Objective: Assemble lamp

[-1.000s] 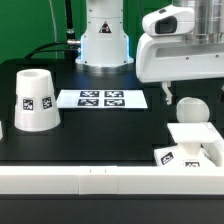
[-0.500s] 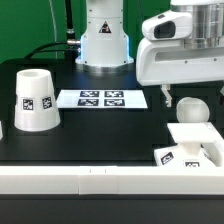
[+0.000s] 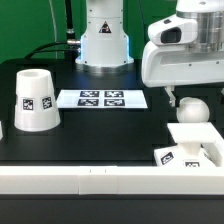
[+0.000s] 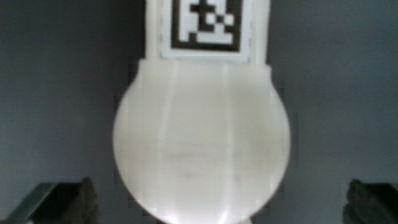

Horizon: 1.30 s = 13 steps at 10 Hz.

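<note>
The white bulb (image 3: 188, 111) is at the exterior view's right, lying on its side, just behind the flat square base (image 3: 192, 153), which shows a tag. My gripper (image 3: 175, 98) hangs just above the bulb's head. In the wrist view the bulb (image 4: 201, 130) fills the middle, with its tagged stem at the far end. My gripper (image 4: 210, 206) is open, with one dark fingertip (image 4: 54, 200) on each side of the round head, not touching it. The tapered shade (image 3: 34, 99) stands upright at the exterior view's left.
The marker board (image 3: 102, 98) lies flat in the middle of the black table. The robot's white pedestal (image 3: 104, 40) stands behind it. A white rail (image 3: 80, 178) runs along the table's front edge.
The arm has come down a little, bringing the gripper closer over the bulb. The lamp parts have not moved.
</note>
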Tool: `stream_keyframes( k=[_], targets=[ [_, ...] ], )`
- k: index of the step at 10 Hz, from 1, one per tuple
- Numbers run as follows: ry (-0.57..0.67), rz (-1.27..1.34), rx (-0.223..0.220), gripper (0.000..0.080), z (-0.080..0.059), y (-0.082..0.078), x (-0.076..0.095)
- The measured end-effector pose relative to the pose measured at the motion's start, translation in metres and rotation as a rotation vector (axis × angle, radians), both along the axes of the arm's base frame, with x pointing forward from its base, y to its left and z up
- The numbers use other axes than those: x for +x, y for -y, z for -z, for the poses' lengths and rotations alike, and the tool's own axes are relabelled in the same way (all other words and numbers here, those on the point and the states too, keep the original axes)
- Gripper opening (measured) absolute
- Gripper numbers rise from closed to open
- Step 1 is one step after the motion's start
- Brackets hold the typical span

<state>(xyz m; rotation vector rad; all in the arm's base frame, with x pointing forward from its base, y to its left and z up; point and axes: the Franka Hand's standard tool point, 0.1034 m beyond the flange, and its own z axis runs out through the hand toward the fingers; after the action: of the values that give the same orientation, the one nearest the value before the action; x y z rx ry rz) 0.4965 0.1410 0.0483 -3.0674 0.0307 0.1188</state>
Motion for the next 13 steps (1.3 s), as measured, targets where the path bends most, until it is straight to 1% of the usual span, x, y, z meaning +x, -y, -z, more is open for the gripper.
stream_keyframes(
  k=[1,3,4,5,6,7,8,10,11,12,13],
  targets=[
    [-0.077,0.001,-0.011,0.0698,0.0,0.005,0.001],
    [-0.216,0.004,-0.024,0.0698,0.001,0.008,0.001],
    [-0.285,0.005,-0.026,0.0698,0.001,0.007,0.001],
    [-0.325,0.003,-0.027,0.0698,0.003,0.006,0.002],
    [-0.397,-0.004,-0.032,0.0698,0.003,0.004,-0.001],
    [-0.424,-0.007,-0.032,0.0698,0.003,0.003,0.002],
    [-0.48,-0.022,-0.031,0.0698,0.002,0.003,0.0],
    [-0.598,-0.034,-0.034,0.0698,0.004,0.01,-0.005],
    [-0.633,-0.036,-0.034,0.0698,0.008,0.01,-0.004],
    [-0.717,-0.045,-0.042,0.0698,0.008,0.009,-0.011],
    [-0.777,-0.054,-0.045,0.0698,0.01,0.007,-0.009]
  ],
)
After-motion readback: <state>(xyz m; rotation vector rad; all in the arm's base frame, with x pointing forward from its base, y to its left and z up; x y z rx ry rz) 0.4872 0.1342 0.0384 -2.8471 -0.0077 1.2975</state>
